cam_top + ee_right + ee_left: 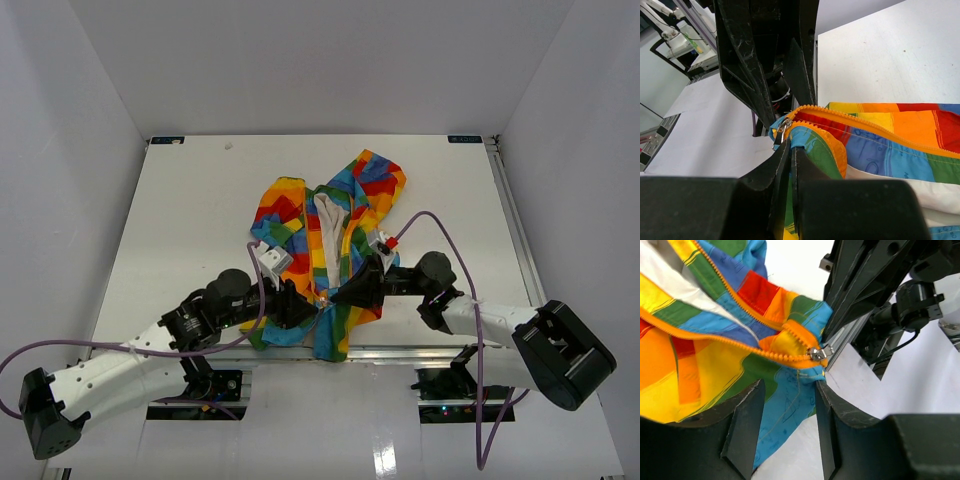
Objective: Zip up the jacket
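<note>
Jacket (330, 235) lies on the white table (190, 220), its long axis running near to far. The hood (375, 180) points away and slightly right, and the hem sits at the near edge. Its soft patchwork front is open on white lining (328, 222). The left gripper (788, 390) is unclenched, fingers apart astride the blue hem. The orange toothed zipper (740, 342) ends at a small metal slider (816, 353). The right gripper (788, 147) is clenched on the hem beside it.

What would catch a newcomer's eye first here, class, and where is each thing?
The rainbow patchwork jacket lies open in the middle of the white table, its orange zipper unzipped. At its near hem the right hand pinches the fabric beside the metal slider, while the left hand stands open over the same corner.
</note>
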Controlling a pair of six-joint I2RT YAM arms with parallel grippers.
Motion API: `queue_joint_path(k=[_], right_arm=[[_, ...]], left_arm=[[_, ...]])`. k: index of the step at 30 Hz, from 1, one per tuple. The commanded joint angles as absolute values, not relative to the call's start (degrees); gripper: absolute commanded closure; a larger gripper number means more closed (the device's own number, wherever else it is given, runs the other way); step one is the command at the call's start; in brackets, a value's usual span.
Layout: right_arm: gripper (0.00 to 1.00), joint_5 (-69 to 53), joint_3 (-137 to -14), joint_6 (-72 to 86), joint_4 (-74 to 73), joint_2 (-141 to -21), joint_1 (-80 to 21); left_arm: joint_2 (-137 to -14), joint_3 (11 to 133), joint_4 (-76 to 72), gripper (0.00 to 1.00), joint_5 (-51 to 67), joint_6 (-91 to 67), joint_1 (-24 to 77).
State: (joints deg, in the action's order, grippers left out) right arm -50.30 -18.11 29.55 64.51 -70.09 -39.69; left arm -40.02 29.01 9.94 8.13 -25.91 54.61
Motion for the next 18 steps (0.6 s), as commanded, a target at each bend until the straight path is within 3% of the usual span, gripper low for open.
queue_joint_path(k=[1,8,18], right_arm=[[0.92,-48.3,-19.9,30.9,66.7,-70.1,-40.1],[0.92,-45.7,-21.5,31.8,64.9,-70.5,-40.1],[0.92,-41.0,-23.2,35.3,65.1,-73.0,-40.1]], left_arm=[[-37.8,33.2,14.8,0.45,5.4,-25.5,54.6],[-37.1,37.4,17.8,0.44,5.8,-24.4,54.6],[-46.2,44.0,22.5,0.59,7.6,-20.7,54.6]])
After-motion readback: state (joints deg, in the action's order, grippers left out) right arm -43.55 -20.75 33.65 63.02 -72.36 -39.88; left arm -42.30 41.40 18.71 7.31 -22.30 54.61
